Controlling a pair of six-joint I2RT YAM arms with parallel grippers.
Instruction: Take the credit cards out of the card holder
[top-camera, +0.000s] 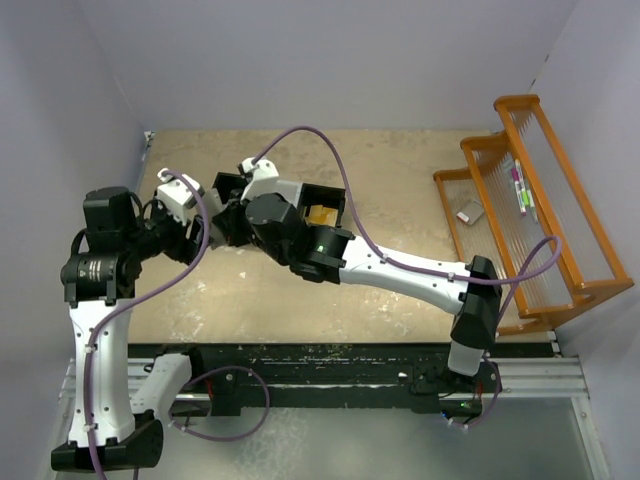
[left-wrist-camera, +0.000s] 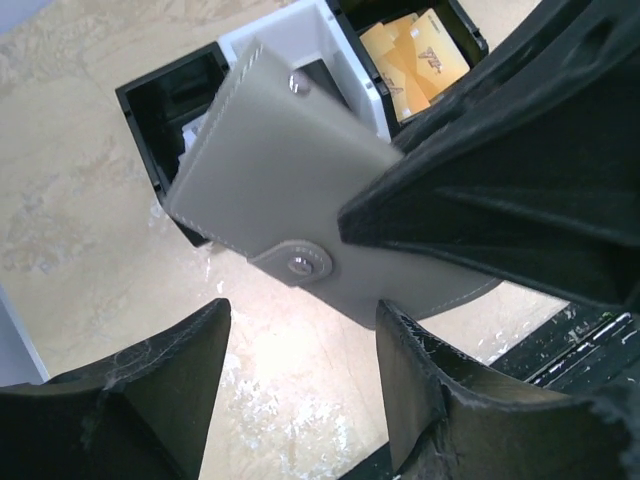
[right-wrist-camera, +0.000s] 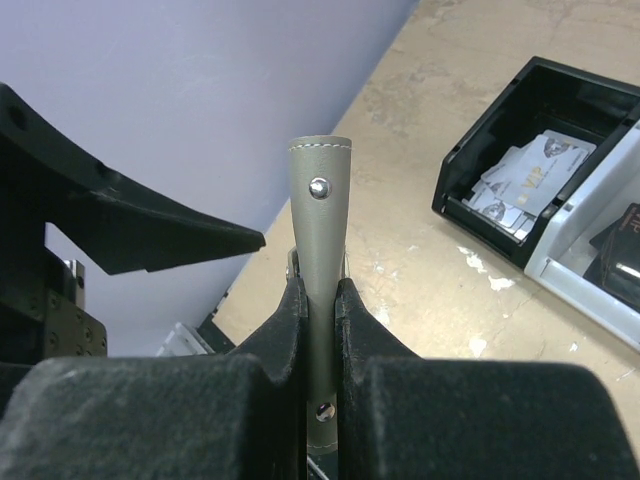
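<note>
the card holder (right-wrist-camera: 318, 230) is off the desk (left-wrist-camera: 80, 180), clamped in the right end effector (right-wrist-camera: 320, 300). its two fingers press flat on either face, and the holder rises edge-on from between them with its rounded edge and a stud at the free end. so its long axis runs straight out along the right fingers, and its broad faces look sideways.

the left end effector (left-wrist-camera: 303, 312) is the free one. its fingers stand apart with nothing between them. in the left wrist view the holder's grey face is turned toward it, lying on a diagonal from upper left down to the right grip at lower right. the snap tab (left-wrist-camera: 293, 262) sits on the holder's lower edge, just beyond the gap between the left fingertips and in line with it. the tab looks fastened and the holder is folded shut, so i cannot tell whether any cards remain inside.

behind the holder is the three-compartment tray (left-wrist-camera: 290, 40) on the desk. orange-gold cards (left-wrist-camera: 415, 60) lie in one end bin and white cards (right-wrist-camera: 530, 175) in the other.

the coming move, as i judge it, turns on that tab. the left end effector is the nearer free arm and should reach forward to pinch the tab and pull it off its stud while the right holds firm. a slight miss would close on the holder's edge instead.
</note>
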